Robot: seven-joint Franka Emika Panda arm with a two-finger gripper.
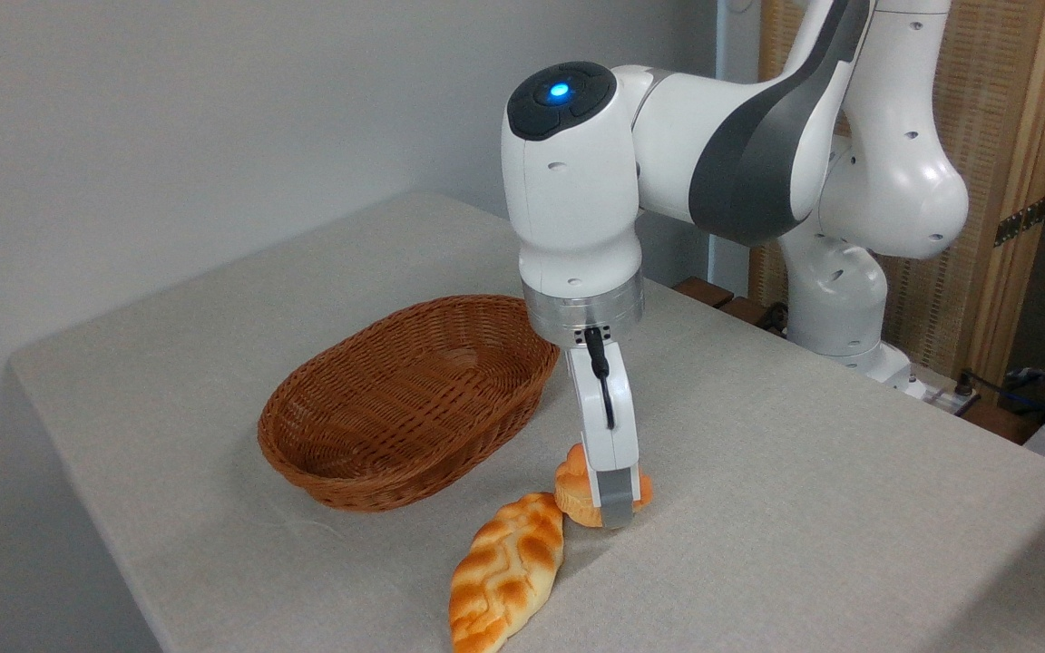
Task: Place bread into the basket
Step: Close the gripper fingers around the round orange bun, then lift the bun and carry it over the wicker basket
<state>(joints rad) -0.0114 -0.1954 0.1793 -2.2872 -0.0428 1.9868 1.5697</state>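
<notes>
Wicker basket sits empty beside the bun; claw straddles the bun on the surface, still open, not yet pinching it; loaf touches it.

Gripper down at the bun, braided loaf touching its near-left side, basket left, bare tablecloth right.

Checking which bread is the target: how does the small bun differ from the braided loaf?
The bun is small, round and lumpy; the braided loaf is long with a plaited top. The tool is down at the bun, while the loaf lies free beside it. Both are golden-orange, on the table, outside the basket.
</notes>
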